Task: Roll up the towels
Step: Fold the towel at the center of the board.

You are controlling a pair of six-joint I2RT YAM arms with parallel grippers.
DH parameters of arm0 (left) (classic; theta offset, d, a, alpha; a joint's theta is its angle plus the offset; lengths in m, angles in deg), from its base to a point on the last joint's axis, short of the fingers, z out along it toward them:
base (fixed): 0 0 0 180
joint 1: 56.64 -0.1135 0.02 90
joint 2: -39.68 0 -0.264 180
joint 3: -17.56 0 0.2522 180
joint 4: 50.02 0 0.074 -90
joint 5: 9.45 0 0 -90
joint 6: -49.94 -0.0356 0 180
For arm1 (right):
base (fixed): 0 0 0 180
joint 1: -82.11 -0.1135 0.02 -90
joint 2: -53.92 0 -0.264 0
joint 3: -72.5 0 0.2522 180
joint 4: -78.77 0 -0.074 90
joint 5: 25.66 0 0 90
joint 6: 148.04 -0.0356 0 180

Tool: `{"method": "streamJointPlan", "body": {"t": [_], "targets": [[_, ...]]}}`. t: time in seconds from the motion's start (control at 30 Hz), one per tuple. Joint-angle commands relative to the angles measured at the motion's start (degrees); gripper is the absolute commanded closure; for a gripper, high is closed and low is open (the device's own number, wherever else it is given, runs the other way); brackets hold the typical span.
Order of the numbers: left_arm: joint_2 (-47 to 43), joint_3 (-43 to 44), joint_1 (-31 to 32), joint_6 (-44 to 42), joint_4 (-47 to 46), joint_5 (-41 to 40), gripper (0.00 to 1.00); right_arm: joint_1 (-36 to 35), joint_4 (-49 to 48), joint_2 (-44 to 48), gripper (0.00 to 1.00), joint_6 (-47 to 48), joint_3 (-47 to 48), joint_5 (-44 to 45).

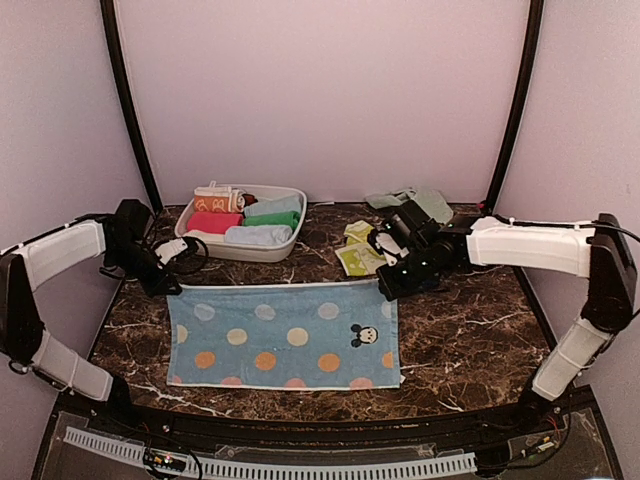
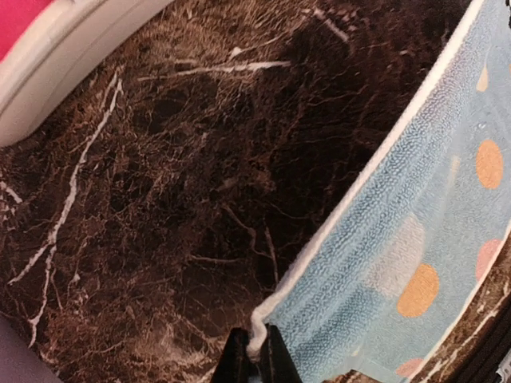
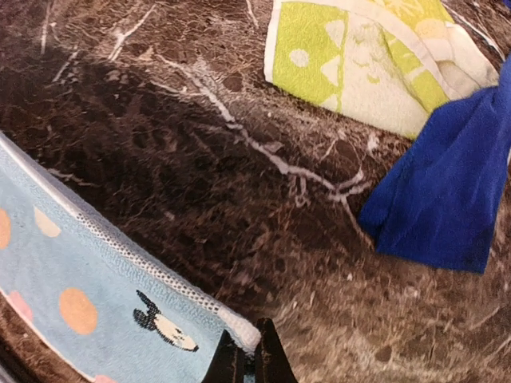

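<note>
In the top view the left gripper (image 1: 176,288), at middle left of the frame, has its jaws nearly closed, pinching the far-left corner of the light-blue spotted cloth towel (image 1: 285,335). Its wrist view shows that white-hemmed corner (image 2: 257,331) lifted slightly and caught between the two dark fingertips (image 2: 236,363). The towel is spread out at centre frame, its far edge held up off the dark brown marble table (image 1: 470,330), with its long axis running left to right across the frame and its short sides facing the arms. It is terry cloth with rows of cream, orange and pink spots. A small cartoon mouse head (image 1: 362,335) near the right end has its ears towards the left. Behind the towel, at upper left of centre, a white oval plastic tub (image 1: 283,248) holds rolled towels in peach-orange, pink, green, mint and pale blue; how tightly they are rolled is hard to make out. At the towel's far-right corner the right gripper (image 1: 384,291) is likewise closed narrowly on the hem, as its wrist view shows (image 3: 243,359). Beyond it lie a crumpled yellow-green printed towel (image 3: 359,64) and a dark blue cloth towel (image 3: 447,183). The blue one is cut off by the wrist frame's right edge and hidden behind the arm in the top view. A pale mint towel (image 1: 415,200) lies bunched at upper right by the wall.
</note>
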Motion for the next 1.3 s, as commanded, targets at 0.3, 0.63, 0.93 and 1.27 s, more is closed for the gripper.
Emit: {"method": "streamJointPlan", "body": {"t": [0.3,0.63,0.93,1.27], "targets": [[14.8,-0.9,-0.6,-1.1,-28.2,-13.7,1.0,5.6,-6.4,-14.1,1.0,12.5,10.4,6.6],[18.6,3.2,-0.6,-2.8,-25.4,-14.7,1.0,6.7,-8.7,-12.8,1.0,10.2,6.9,3.8],[4.5,-8.5,-2.6,-10.6,-25.7,-6.4,1.0,2.1,-11.5,-4.7,1.0,2.0,-5.1,4.0],[0.6,-13.7,-2.7,-12.7,-20.3,-6.6,1.0,-5.4,-10.1,1.2,1.0,-4.2,-14.3,11.0]]}}
